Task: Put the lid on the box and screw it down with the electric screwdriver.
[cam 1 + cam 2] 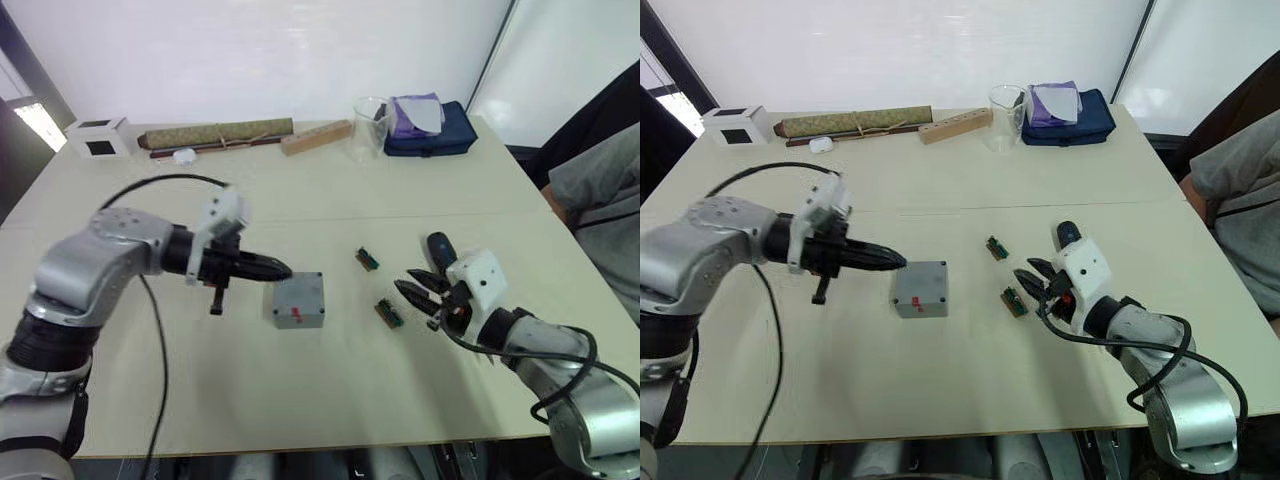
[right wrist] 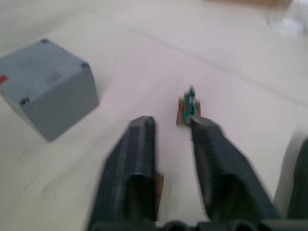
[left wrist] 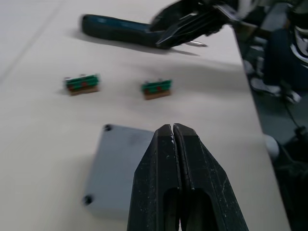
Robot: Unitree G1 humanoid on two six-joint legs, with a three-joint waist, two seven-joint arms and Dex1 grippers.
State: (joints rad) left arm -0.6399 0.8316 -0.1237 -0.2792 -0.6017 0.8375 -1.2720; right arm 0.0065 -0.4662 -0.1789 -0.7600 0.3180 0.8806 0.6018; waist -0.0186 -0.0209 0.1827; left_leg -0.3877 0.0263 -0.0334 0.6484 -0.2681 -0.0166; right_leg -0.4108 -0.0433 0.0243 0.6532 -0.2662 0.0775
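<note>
The grey box stands mid-table with the lid lying flat on top, dark screw holes at its corners and a red mark on its near side. My left gripper is shut and empty, with its tips just above the lid's left rear edge. The electric screwdriver lies on the table to the right. My right gripper hovers open beside it, nothing between its fingers. In the left wrist view the right gripper hangs over the electric screwdriver's bit end.
Two small green circuit boards lie between box and right gripper. Along the far edge stand a white cube, a rolled olive mat, a wooden block, a clear cup and a blue pouch. A person sits at right.
</note>
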